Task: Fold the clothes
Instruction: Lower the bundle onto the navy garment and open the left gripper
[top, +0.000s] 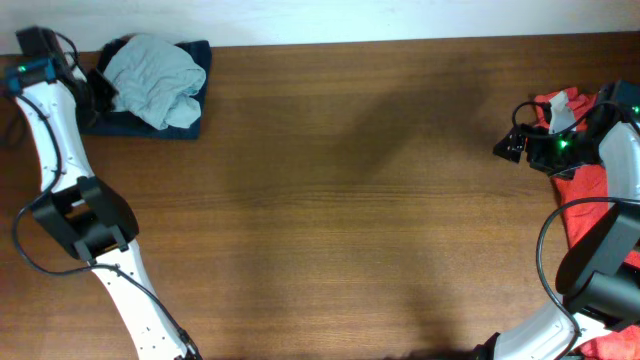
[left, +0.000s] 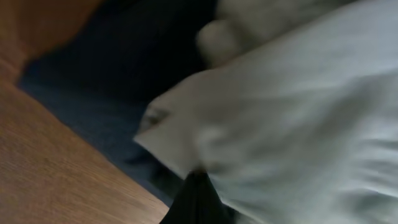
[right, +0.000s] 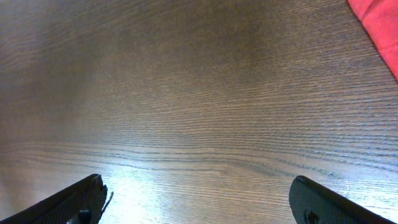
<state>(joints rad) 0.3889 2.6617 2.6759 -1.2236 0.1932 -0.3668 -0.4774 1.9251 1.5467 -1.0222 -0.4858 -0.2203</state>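
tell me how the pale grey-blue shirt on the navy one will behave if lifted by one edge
Probably floppy: the pale shirt lies crumpled in soft folds, so it should drape and hang rather than hold shape. Likely light, being thin cloth. It rests on the navy garment, so it may drag that along a little.

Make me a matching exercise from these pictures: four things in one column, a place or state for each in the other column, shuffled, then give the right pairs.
Things
1. pale grey-blue T-shirt
2. dark navy garment
3. red T-shirt
4. right gripper

Places and states
A. open, above bare table
B. on the right arm's side of the table
C. crumpled on top of another garment
D. lying under another garment

Pairs: 1-C, 2-D, 3-B, 4-A
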